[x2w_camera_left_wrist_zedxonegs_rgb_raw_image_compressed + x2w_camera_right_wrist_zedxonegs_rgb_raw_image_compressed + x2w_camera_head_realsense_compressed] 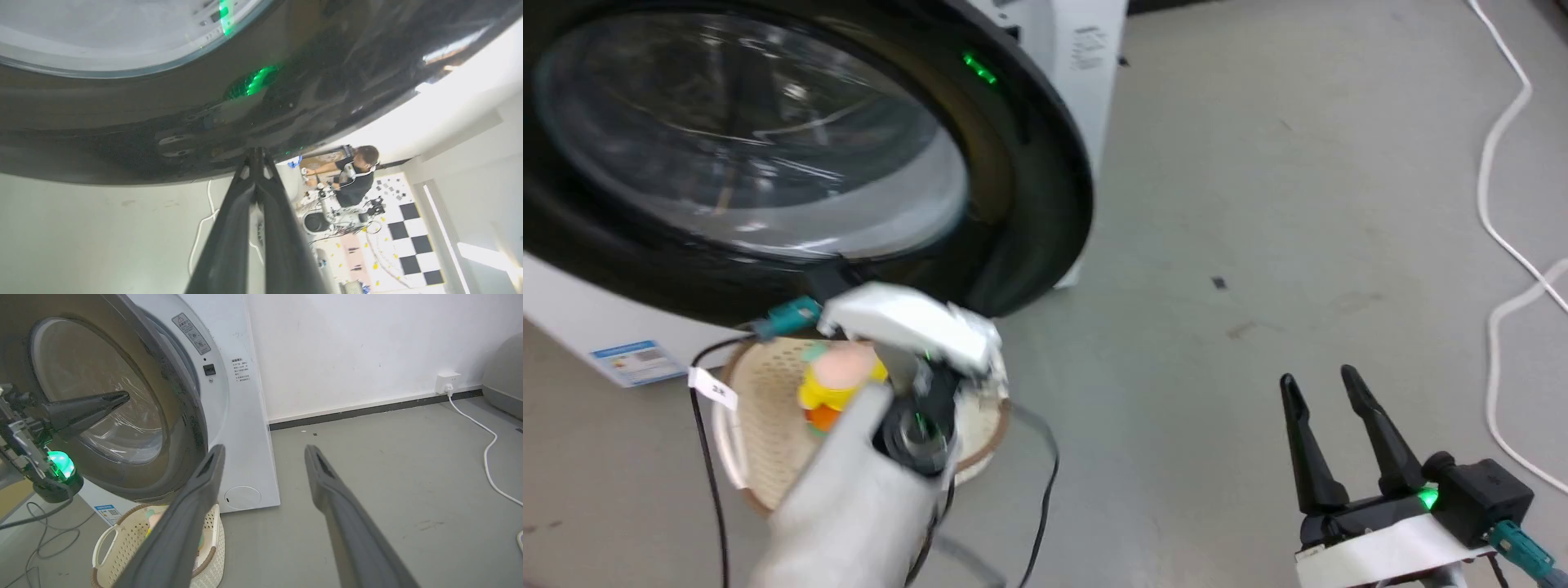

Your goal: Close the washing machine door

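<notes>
Fully pinched together, left tool [256, 153] touches the washing machine door [122, 122].

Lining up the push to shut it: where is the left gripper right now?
The left gripper, fingers together, is at the washing machine door's lower black rim, beneath the glass, above the cream basket at the head view's lower left.

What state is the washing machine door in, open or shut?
Open, partway. The washing machine door stands angled away from the washing machine, with a gap showing between its edge and the white front.
</notes>
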Robot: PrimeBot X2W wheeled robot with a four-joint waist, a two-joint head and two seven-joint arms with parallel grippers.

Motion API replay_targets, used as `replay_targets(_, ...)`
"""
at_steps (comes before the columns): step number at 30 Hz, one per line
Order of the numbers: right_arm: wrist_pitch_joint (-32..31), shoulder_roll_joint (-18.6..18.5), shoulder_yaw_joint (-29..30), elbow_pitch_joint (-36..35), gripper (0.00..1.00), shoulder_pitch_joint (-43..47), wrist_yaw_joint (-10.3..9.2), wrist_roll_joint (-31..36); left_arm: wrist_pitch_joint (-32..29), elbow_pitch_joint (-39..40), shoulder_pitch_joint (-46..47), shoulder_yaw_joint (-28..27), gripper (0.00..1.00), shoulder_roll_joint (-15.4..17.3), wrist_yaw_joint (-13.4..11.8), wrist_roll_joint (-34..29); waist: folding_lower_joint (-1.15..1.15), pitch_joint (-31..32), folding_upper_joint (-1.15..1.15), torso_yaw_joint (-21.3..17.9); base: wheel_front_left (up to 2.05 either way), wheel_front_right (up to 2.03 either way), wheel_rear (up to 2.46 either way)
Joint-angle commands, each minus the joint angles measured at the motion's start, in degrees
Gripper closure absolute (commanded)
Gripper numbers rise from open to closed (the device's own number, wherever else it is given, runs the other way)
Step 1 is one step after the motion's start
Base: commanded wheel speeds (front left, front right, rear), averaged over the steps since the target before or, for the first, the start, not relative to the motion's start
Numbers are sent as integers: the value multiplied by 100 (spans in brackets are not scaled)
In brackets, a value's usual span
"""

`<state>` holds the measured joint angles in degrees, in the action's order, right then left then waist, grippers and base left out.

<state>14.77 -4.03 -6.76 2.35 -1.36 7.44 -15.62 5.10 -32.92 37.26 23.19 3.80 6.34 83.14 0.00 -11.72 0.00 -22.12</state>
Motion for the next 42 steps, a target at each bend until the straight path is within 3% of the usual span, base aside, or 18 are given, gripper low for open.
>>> replay_targets(1, 23, -43, 35, -20, 0, 29, 5, 35, 28, 92, -225, 210, 100, 158, 59, -277, 0, 205, 0, 240, 0, 0, 0)
replay_targets(5, 23, -131, 79, -17, 0, 106, 5, 43, 259, 419, -592, 1259, 100, 771, 94, -1685, 0, 440, 0, 586, 0, 0, 0)
replay_targets(9, 23, -211, 122, -25, 0, 192, 5, 43, 584, 713, -882, 1743, 100, 1257, 34, -2573, 0, 641, 0, 968, 0, 0, 0)
replay_targets(11, 23, -237, 150, -30, 0, 232, 5, 46, 736, 886, -946, 1894, 100, 1514, -131, -3063, 0, 728, 0, 1167, 0, 0, 0)
replay_targets(14, 23, -277, 180, -37, 0, 282, 5, 42, 905, 1151, -969, 2090, 100, 1939, -624, -4038, 0, 829, 0, 1454, 0, 0, 0)
replay_targets(19, 23, -327, 188, -44, 0, 321, 5, 40, 984, 1850, -1384, 1566, 100, 2101, -1235, -4484, 0, 948, 0, 1833, 0, 0, 0)
replay_targets(24, 23, -340, 201, -56, 0, 350, 5, 46, 987, 2717, -2106, 623, 100, 2011, -1639, -4875, 0, 1024, 0, 2102, 0, 0, 0)
replay_targets(28, 23, -345, 199, -52, 0, 390, 5, 57, 988, 3078, -2729, 92, 100, 1838, -1742, -5148, 0, 1065, 0, 2232, 0, 0, 0)
replay_targets(32, 23, -346, 192, -56, 0, 432, 5, 56, 989, 3202, -3280, -243, 100, 1607, -1665, -5357, 0, 1090, 0, 2302, 0, 0, 0)
replay_targets(33, 23, -352, 178, -55, 0, 442, 5, 54, 989, 3218, -3395, -294, 69, 1523, -1638, -5389, 0, 1090, 0, 2316, 0, 0, 0)
replay_targets(34, 23, -357, 168, -53, 0, 453, 5, 52, 989, 3233, -3498, -345, 16, 1442, -1620, -5429, 0, 1089, 0, 2327, 0, 0, 0)
replay_targets(35, 23, -359, 165, -54, 0, 463, 5, 51, 989, 3235, -3590, -387, 0, 1386, -1611, -5502, 0, 1087, 0, 2337, 0, 0, 0)
replay_targets(42, 23, -342, 197, -64, 0, 512, 5, 30, 989, 3094, -3923, -504, 0, 1091, -1337, -5898, 0, 1028, 0, 2408, 0, 0, 0)
